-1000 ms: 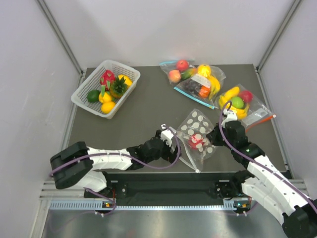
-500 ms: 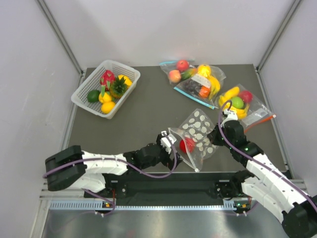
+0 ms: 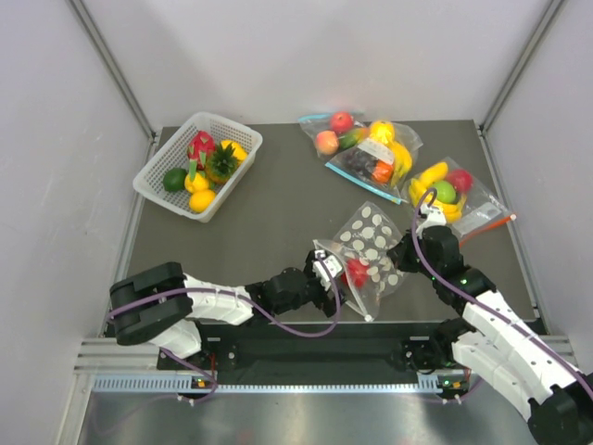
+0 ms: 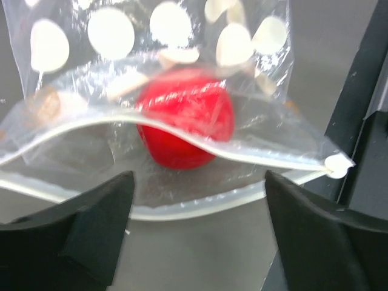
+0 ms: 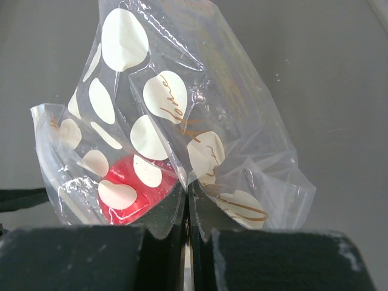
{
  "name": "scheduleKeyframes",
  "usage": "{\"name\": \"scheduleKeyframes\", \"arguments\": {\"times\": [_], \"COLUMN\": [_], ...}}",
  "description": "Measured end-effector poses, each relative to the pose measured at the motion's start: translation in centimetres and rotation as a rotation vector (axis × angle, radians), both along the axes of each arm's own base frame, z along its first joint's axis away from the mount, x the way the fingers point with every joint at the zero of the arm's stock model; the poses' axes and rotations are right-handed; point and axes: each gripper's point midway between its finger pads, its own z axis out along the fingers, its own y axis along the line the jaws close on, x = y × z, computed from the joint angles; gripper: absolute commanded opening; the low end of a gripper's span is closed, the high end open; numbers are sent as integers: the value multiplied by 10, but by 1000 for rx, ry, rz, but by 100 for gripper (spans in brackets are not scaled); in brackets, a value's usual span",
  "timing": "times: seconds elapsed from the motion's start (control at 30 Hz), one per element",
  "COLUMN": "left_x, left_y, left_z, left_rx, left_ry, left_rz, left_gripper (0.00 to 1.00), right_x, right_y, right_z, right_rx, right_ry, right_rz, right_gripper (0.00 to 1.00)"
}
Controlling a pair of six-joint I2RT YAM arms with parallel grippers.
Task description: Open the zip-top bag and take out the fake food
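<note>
Only the left wrist view shows the zip-top bag (image 4: 182,54) gaping at its mouth with the red fake food (image 4: 188,121) just inside; only the right wrist view shows the right gripper (image 5: 187,203) pinched tight on the bag's dotted film. The left gripper (image 3: 334,276) stands spread wide before that mouth, holding nothing. From above, the left arm (image 3: 222,298) lies low, stretched toward the bag's left side, the right arm (image 3: 482,311) bent in from its right.

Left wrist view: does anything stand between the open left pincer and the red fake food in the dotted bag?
Only the zip-top bag's sagging upper lip, which crosses the front of the red fake food. Below it the mouth gapes open.
</note>
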Motion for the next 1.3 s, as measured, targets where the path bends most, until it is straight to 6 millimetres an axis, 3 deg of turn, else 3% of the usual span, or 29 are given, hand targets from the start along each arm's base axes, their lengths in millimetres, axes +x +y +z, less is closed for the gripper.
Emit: {"name": "scheduleKeyframes", "arguments": {"times": [0.13, 0.3, 0.53, 0.77, 1.03, 1.3], "left_x": [-1, -9, -5, 0, 11, 16], "left_y": [-7, -14, -13, -9, -4, -18], "left_z": [10, 14, -13, -19, -47, -26], "left_rx": [-18, -22, 62, 101, 190, 91], "left_ry": [-29, -41, -49, -84, -111, -151], "left_rz": [-25, -51, -48, -40, 0, 5], "left_gripper": [76, 75, 71, 79, 89, 94], "right_x": [0, -2, -4, -3, -5, -4], "right_y": [1, 3, 8, 12, 13, 15], "right_z": [0, 0, 2, 14, 14, 11], "right_rx": [2, 10, 32, 48, 51, 58], "right_ry": [0, 4, 10, -3, 6, 16], "right_rz": [3, 15, 36, 51, 61, 63], "right_gripper": [0, 0, 0, 0, 0, 0]}}
